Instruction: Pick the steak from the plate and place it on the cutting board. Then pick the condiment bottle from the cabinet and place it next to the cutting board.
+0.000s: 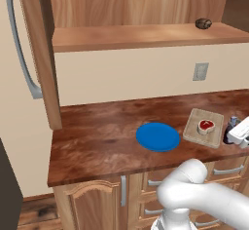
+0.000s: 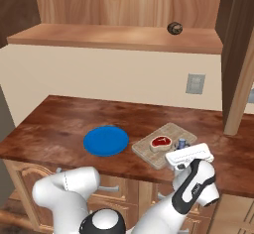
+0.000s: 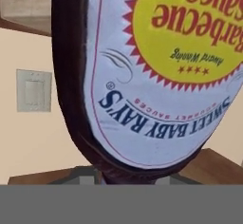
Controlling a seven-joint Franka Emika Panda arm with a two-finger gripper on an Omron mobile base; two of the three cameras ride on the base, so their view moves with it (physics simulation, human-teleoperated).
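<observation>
Red steak (image 1: 205, 125) on cutting board (image 1: 193, 130), gripper (image 2: 184, 161) apparently clamped on condiment bottle (image 3: 142, 76) beside board

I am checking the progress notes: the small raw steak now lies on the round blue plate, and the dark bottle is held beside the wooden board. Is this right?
One thing is wrong. The small raw red steak lies on the light tan wooden cutting board, not on the round blue plate, which is bare in the left base view. The dark condiment bottle is indeed held beside the board.
</observation>
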